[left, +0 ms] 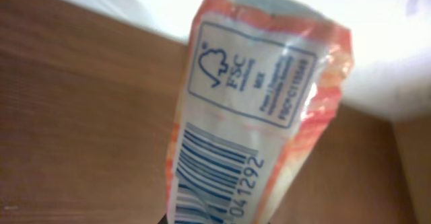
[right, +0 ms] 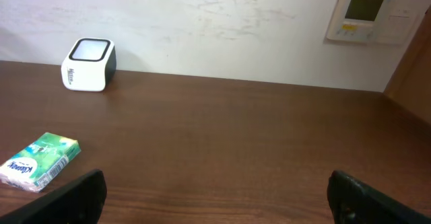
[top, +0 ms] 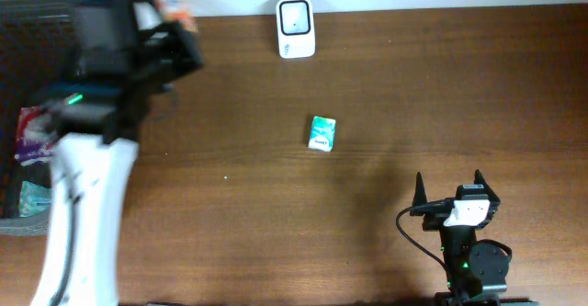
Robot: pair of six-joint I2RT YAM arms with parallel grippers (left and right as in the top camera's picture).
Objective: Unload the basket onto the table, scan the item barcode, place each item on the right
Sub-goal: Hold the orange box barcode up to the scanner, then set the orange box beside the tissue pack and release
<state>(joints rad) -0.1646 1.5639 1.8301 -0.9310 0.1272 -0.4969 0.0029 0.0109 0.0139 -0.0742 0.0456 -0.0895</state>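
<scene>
The left claw is shut tight on an orange and white packet. It holds the packet up near the far left corner of the table. This is the thing to scan. From the left wrist, the packet looks long and thin. It runs up and away from the claw and leans a little to one side. The claw has it by the bottom end, but the fingers themselves do not show in that view. The barcode is on the face that looks back at the wrist, low down and close to the grip. The white scanner sits at the far edge of the table, to the right of the packet and not very far from it. I think the left arm has to carry the packet that way and turn it, so the stripes face the scanner's window. The right claw is wide open and holds nothing. It waits at the near right side, well apart from the scanner, so the left arm is much nearer. The table is dark brown wood, flat and smooth. A small green tissue pack lies near the middle, away from the path along the far edge. A dark basket with more packs in it stands at the far left. Behind the table is a pale wall with a small panel on it.
</scene>
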